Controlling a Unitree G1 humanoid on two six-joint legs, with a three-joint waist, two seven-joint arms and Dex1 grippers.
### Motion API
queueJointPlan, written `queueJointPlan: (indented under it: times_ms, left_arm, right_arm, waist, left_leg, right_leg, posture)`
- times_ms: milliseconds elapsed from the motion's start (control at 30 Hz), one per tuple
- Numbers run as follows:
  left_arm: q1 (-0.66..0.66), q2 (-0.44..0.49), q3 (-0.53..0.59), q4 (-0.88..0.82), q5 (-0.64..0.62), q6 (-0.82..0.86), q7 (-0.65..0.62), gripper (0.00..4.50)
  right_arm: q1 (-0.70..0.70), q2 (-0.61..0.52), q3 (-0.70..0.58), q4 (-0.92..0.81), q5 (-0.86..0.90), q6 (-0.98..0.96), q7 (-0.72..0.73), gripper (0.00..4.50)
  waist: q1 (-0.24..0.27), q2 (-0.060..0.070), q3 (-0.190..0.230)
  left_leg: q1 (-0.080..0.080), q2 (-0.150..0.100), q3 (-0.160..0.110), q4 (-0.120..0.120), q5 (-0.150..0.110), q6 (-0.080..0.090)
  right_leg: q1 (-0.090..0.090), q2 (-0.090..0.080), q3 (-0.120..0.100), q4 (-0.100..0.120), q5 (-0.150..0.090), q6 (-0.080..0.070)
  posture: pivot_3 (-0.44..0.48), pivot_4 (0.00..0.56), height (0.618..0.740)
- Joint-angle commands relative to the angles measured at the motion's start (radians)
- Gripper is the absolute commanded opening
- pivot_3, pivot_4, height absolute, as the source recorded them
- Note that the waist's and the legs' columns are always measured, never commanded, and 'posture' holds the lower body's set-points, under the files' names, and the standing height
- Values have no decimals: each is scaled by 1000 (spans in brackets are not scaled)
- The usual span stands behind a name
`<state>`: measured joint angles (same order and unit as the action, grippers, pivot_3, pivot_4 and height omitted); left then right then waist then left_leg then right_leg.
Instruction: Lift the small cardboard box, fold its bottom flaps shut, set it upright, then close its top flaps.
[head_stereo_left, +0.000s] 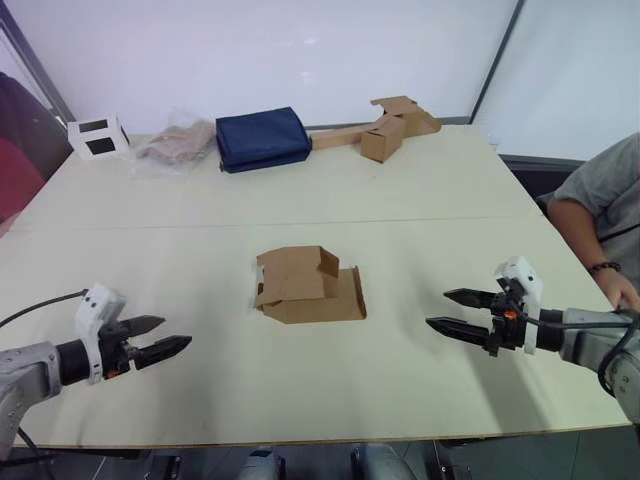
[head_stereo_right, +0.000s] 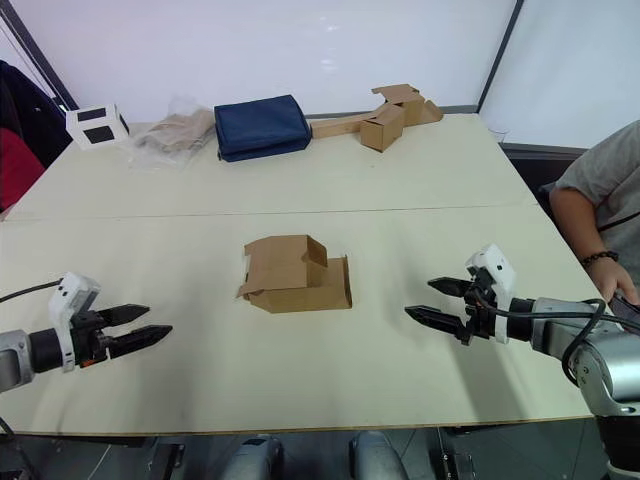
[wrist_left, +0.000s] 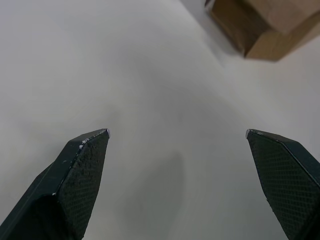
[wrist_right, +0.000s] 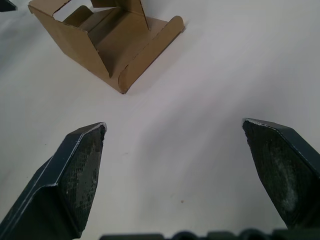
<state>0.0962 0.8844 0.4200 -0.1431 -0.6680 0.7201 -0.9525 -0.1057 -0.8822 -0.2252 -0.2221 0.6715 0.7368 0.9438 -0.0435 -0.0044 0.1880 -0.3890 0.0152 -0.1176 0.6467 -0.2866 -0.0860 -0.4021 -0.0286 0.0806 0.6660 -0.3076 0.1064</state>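
Down low on the left, the left gripper (head_stereo_left: 160, 337) hangs wide open over the table (head_stereo_left: 420, 210). Between both hands lies the small cardboard box (head_stereo_left: 305, 285), on its side, flaps loose. It looks light, stiff and easy to crush; hold its flat walls. Right gripper (head_stereo_left: 462, 311) is open too.

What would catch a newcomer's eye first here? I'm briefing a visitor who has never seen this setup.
The small cardboard box lies alone mid-table with its flaps open. The left gripper and right gripper flank it, both open and apart from it. Along the far edge of the table lie a navy blue bag and another small box on a long cardboard strip; a person's arm rests at the right side.
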Motion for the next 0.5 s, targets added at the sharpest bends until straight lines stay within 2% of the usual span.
queueJointPlan:
  times_ms: [33, 500]
  left_arm:
    - [9, 6, 49, -36, -23, 9, -2, 4500]
    - [-38, 4, 56, -7, -42, 45, 22, 4500]
  right_arm:
    - [-13, 0, -30, -29, 13, 2, -6, 4473]
    - [-43, 35, 1, -23, -28, -26, -71, 4473]
  waist:
    - [0, 0, 0]
    - [0, 0, 0]
  left_leg:
    - [0, 0, 0, 0, 0, 0]
    - [0, 0, 0, 0, 0, 0]
  right_leg:
    - [0, 0, 0, 0, 0, 0]
    - [0, 0, 0, 0, 0, 0]
  posture:
    - [0, 150, 740]
    - [0, 150, 740]
